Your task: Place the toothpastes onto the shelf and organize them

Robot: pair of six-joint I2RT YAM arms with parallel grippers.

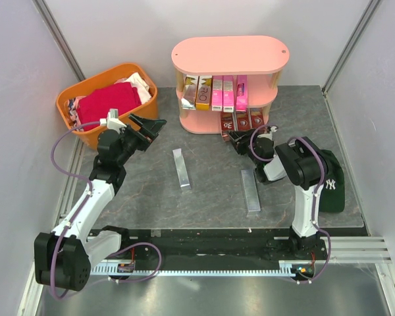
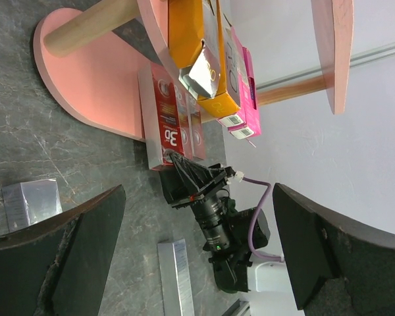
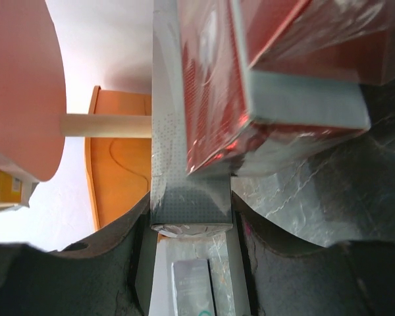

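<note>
The shelf [image 1: 230, 56] stands at the far edge of the bench [image 1: 210, 217], close to the back wall. White walls close in on both sides. In front of the shelf, two silver-grey cartons [image 1: 182, 168] lie flat on the bench, well apart, with bare grey surface between and around them. A dark cap [image 1: 332, 184] sits to the shelf's front right, against the side wall.

Left of the shelf, an orange basket [image 1: 85, 99] holds a red cloth [image 1: 108, 102] and other fabric. On the shelf's middle tier, three pink cartons [image 1: 228, 93] lie flat beside a yellow-gold carton [image 1: 204, 92], and a gold-and-silver one leans at the left end. On the bottom tier, dark red cartons [image 1: 248, 120] with white lettering stand at the front.

The right gripper [image 3: 191, 217] is at that bottom tier, clenched on the end of a dark red carton [image 3: 187, 197] with grey sides. The left gripper [image 1: 148, 125] hangs between the basket and the shelf, its jaws spread wide and holding nothing.
</note>
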